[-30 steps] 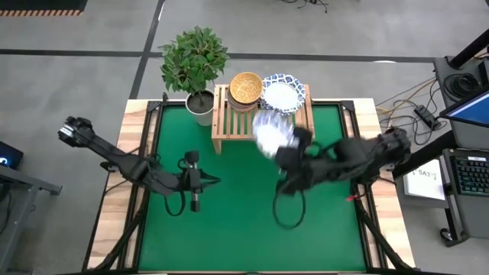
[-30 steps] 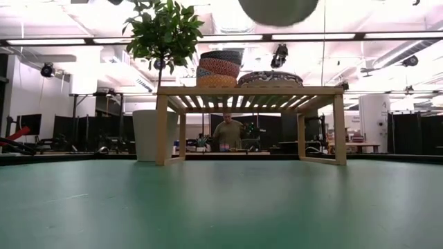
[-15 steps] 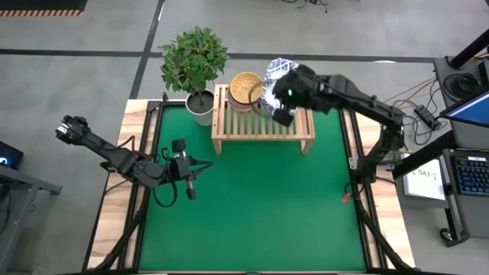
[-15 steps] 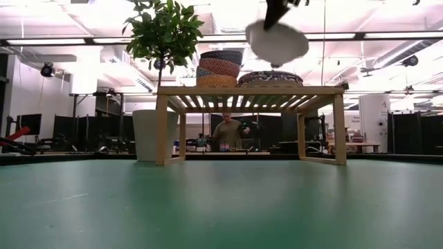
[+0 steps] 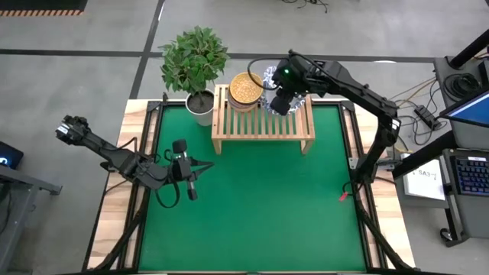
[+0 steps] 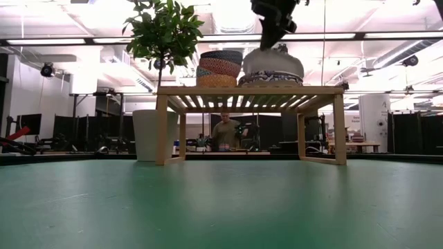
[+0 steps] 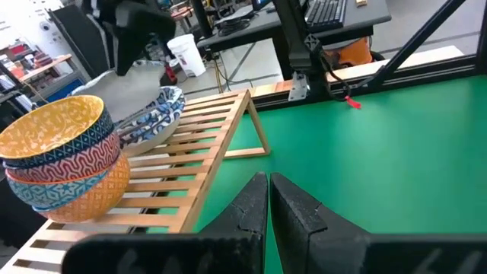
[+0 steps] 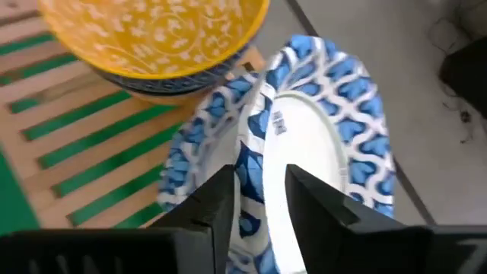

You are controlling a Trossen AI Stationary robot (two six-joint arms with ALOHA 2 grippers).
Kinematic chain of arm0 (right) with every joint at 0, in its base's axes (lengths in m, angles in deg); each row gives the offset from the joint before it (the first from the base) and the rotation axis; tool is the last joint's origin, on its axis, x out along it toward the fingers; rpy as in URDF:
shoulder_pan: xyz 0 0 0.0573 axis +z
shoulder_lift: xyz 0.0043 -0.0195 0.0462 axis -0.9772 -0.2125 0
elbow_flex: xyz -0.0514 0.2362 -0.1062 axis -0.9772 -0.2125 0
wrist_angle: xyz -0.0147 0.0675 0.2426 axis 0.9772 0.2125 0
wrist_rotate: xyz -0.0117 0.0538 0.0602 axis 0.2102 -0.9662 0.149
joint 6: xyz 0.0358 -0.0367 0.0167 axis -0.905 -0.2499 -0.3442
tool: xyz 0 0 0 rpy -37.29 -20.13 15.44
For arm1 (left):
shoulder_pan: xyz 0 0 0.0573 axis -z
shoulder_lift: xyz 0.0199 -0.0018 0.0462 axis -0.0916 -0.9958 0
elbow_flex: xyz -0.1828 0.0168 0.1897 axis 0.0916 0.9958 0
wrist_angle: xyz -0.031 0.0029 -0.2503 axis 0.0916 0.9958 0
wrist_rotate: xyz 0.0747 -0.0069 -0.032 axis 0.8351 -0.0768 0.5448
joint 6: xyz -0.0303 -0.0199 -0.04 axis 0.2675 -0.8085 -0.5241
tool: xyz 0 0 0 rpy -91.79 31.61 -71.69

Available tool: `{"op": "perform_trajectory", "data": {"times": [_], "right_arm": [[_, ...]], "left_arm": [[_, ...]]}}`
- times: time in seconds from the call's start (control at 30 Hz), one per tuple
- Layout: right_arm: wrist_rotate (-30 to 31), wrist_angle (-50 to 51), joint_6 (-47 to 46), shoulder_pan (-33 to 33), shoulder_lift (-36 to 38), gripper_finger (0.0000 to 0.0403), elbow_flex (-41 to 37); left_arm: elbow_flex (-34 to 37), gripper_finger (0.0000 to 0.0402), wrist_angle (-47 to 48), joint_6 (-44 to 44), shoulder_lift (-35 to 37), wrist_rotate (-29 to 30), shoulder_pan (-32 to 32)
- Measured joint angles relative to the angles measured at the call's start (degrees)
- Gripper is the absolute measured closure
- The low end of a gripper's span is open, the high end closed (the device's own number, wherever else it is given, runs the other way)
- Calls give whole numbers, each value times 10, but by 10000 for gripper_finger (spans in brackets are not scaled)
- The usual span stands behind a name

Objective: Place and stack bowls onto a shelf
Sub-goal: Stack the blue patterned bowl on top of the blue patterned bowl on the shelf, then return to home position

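Green worktop carries low light-wood slatted shelf. Right end effector, fingers straddling rim of topmost white blue-patterned bowl, stack on shelf beside coloured bowl stack. Risk: snagged rim on withdrawal tips stack. Left end effector closed, idle over worktop.

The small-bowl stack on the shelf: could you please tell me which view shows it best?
The left wrist view: the small-bowl stack shows its side patterns on the shelf. The high view shows only the yellow top; the low view shows it distant; the right wrist view crops it.
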Motion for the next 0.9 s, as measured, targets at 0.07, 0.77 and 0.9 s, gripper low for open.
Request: {"op": "perform_trajectory", "data": {"times": [0.07,0.77,0.9], "right_arm": [[-15,0,-11,7,3,292,0],[-207,-391,8,192,236,294,-382],[-207,-538,6,216,304,294,-547]], "left_arm": [[0,402,4,-5,0,8,0],[55,402,80,-56,79,-82,2],[118,402,39,-61,144,-85,2]]}}
